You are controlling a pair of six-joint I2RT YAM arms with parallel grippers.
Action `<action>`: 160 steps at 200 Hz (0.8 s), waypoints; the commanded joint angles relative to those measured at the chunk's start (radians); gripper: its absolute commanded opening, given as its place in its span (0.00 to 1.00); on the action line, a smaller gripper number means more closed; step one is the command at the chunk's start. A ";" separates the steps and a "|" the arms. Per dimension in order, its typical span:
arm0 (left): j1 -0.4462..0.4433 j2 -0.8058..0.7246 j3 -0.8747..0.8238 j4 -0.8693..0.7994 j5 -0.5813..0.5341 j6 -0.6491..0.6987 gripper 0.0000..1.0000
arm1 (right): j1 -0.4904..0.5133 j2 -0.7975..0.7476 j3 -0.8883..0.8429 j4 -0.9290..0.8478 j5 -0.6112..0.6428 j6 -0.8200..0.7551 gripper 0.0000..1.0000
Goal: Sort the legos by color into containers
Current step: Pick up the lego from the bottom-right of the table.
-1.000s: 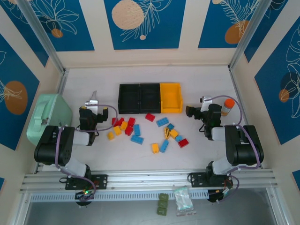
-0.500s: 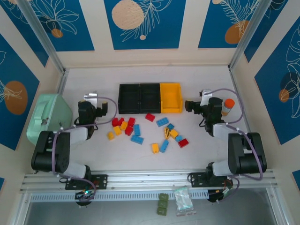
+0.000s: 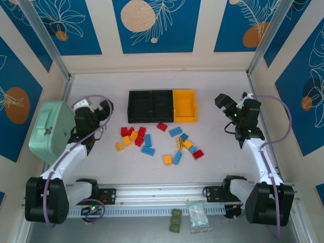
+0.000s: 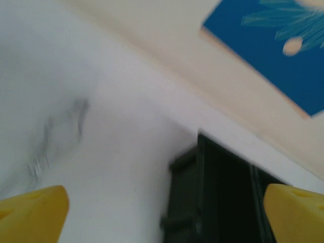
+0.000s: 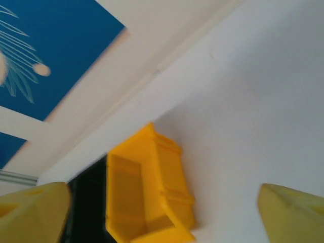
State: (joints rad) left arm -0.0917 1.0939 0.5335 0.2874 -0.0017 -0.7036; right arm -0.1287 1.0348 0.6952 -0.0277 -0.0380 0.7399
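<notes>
While raised above the table (image 3: 215, 164), gripping nothing on either side. Left gripper (image 3: 105, 106): just beside mint-green box (image 3: 50, 126), left of the containers (image 3: 152, 119); yellow fingers (image 4: 33, 212) spread wide in left wrist view, with bare table and a black bin (image 4: 217, 202) between them. Right gripper (image 3: 221, 100): right of the yellow bin (image 3: 184, 119), apart from it; fingers (image 5: 33, 207) likewise parted wide, empty. Legos (image 3: 148, 150): red, yellow and blue, scattered loose on the table just in front of the three joined bins, between the two arms. Nearest the bins, one red brick (image 3: 162, 126). All legos seen lying outside the bins.
</notes>
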 commanded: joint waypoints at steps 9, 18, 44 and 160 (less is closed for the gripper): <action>-0.046 -0.012 -0.007 -0.152 0.275 -0.146 0.87 | 0.017 0.061 0.082 -0.298 -0.221 0.035 0.72; -0.065 -0.038 -0.009 -0.213 0.311 -0.129 0.84 | 0.032 0.068 0.090 -0.337 -0.244 0.009 0.67; -0.129 -0.166 -0.007 -0.442 0.338 -0.068 0.81 | 0.136 0.079 0.121 -0.505 -0.144 -0.073 0.67; -0.451 -0.505 -0.167 -0.591 0.277 -0.178 0.73 | 0.453 0.123 0.014 -0.744 0.107 -0.023 0.71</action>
State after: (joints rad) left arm -0.4999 0.5629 0.3763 -0.3271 0.3176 -0.8536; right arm 0.3038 1.1908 0.7513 -0.7128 0.0372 0.6636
